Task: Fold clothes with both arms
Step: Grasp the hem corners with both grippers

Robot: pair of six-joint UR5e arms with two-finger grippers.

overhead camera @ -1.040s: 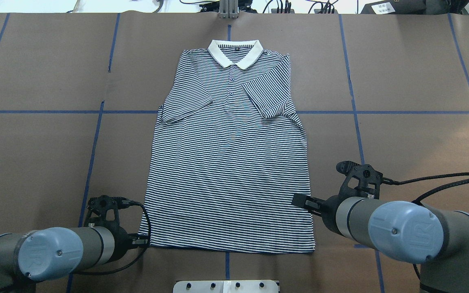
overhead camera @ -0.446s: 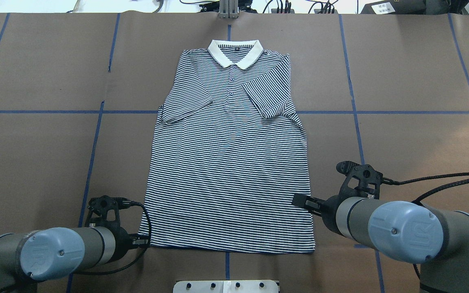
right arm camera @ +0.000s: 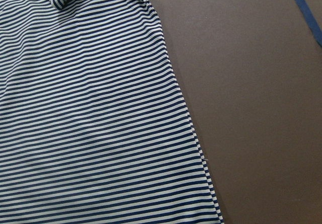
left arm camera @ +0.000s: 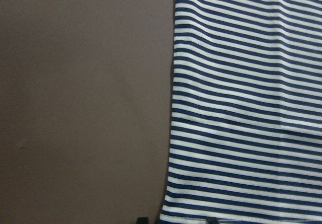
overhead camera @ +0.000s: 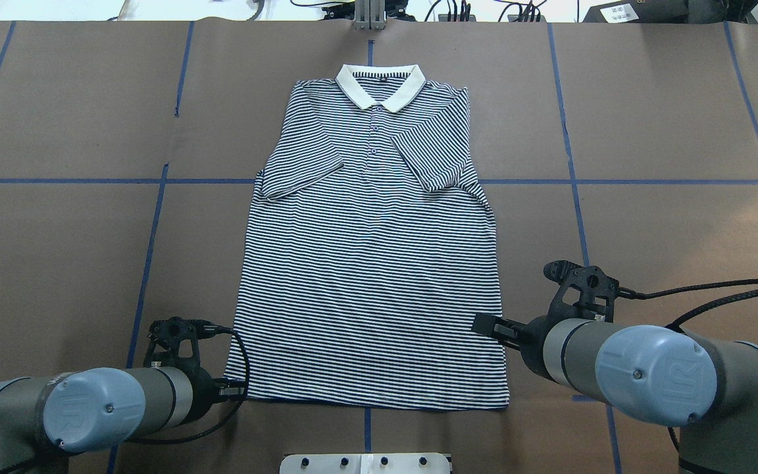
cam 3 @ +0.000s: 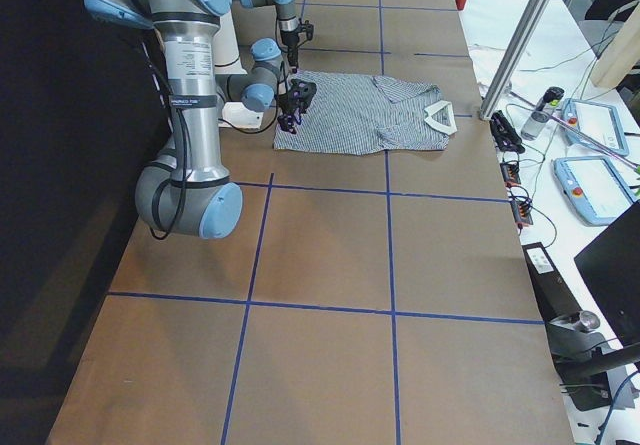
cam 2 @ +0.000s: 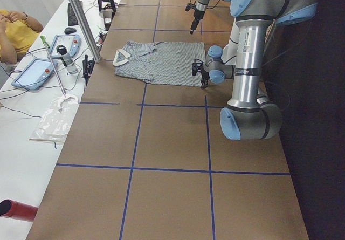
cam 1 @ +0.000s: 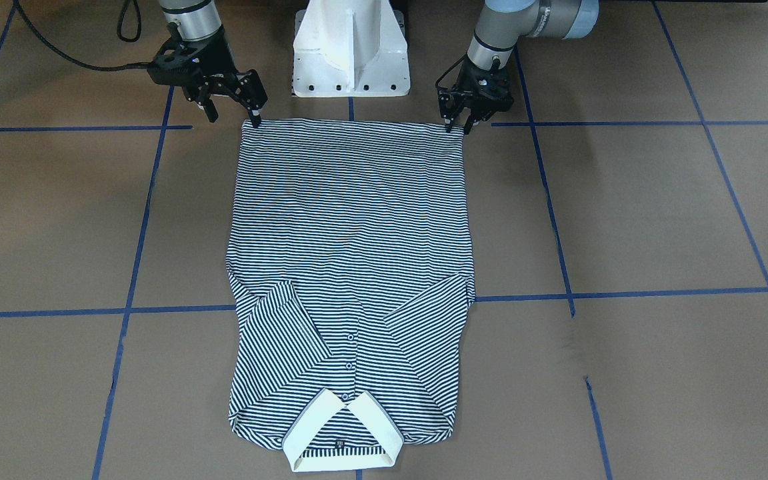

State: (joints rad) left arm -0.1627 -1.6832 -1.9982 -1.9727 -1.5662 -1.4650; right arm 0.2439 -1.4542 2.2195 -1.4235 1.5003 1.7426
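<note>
nearby, white pedestal (cam 1: 351, 53) behind hem of polo shirt (cam 1: 351, 220), left hand (cam 1: 457, 127) and right hand (cam 1: 234, 120) parted at its corners

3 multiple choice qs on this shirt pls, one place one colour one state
1. Where is the polo shirt's collar? A) far from the robot B) beside the robot's base C) off the table
2. What colour is the collar? A) red B) cream C) black
3. How do the sleeves lie? A) spread outward B) rolled up C) folded in over the chest
Answers: 1 A, the hem is at the robot's side; 2 B, cream against navy stripes; 3 C, both lie on the front.
</note>
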